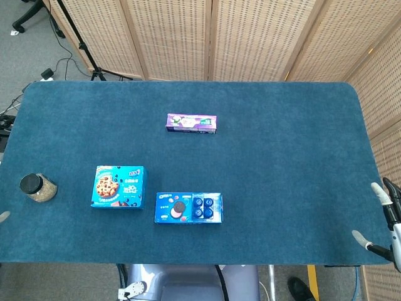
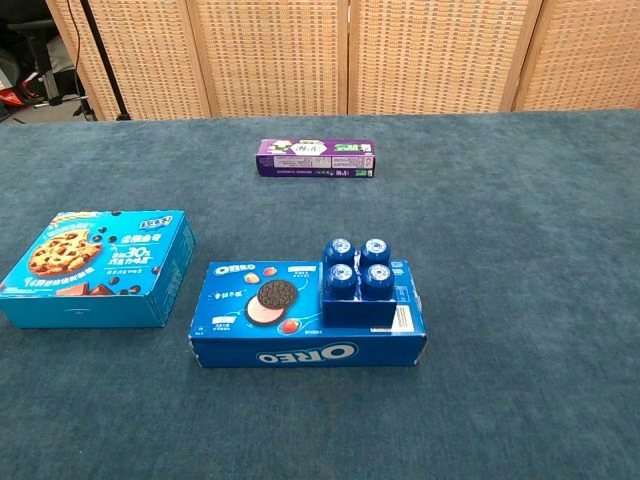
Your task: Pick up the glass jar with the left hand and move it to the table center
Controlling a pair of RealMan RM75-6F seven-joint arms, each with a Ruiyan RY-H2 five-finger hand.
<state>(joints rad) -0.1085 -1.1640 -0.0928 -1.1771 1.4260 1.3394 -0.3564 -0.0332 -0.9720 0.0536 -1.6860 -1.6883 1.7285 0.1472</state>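
Note:
The glass jar (image 1: 38,187) stands upright near the table's left edge in the head view; it has a dark lid and pale contents. The chest view does not show it. Of my left hand (image 1: 2,216) only a pale fingertip shows, at the frame's left edge, below and left of the jar and apart from it. My right hand (image 1: 388,213) hangs off the table's right edge with its fingers (image 1: 376,188) spread and nothing in them.
A blue cookie box (image 1: 118,186) lies right of the jar. A blue Oreo box (image 1: 188,207) sits near the front edge and a purple box (image 1: 191,123) lies further back at the middle. Wicker screens (image 1: 213,37) stand behind the blue table (image 1: 288,144).

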